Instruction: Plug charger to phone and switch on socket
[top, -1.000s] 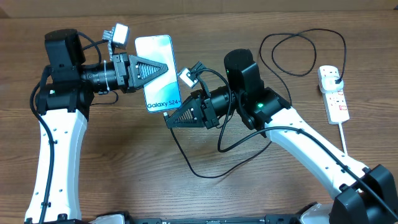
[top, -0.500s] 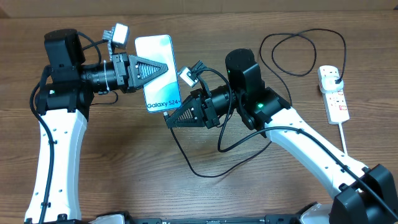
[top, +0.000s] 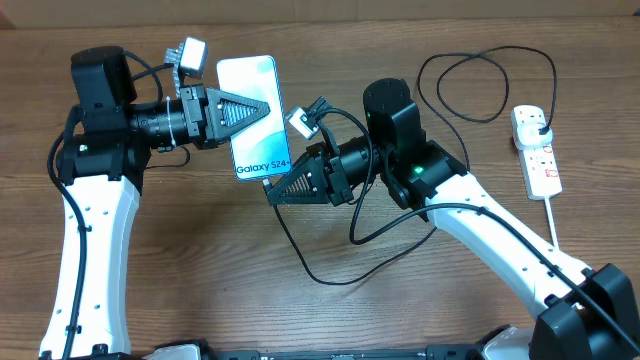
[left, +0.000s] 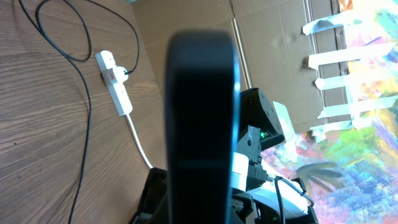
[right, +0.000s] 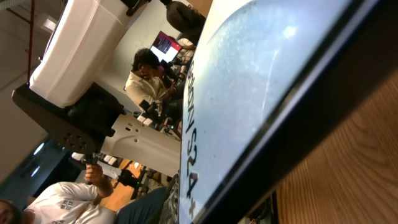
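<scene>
**Left arm.** The left gripper (top: 262, 107) is clenched on the slim rectangular smartphone with the light blue-teal lit screen (top: 248, 80). It holds the phone off the brown wood-grain table (top: 200, 280), screen up, with the "Galaxy" text at the end nearer the right arm. In the left wrist view the phone appears as a dark upright slab (left: 202, 124) filling the middle of the frame.

**Right arm.** The right gripper (top: 275, 192) is closed, its tip just beside the phone's text end. The thin black charger cable (top: 330, 284) runs out from between its fingertips, so it is grasping the charger's tip end. The connector itself is hidden, and whether it is seated in the phone cannot be told. The right wrist view shows the phone's glass and edge (right: 261, 74) at very close range.

**Cable and socket.** The cable makes 1 loop on the table below the grippers and 1 at the far right. Its white plug sits in the white elongated power strip (top: 540, 165), which lies well apart from the phone at the table's right edge. The switch position cannot be read.
</scene>
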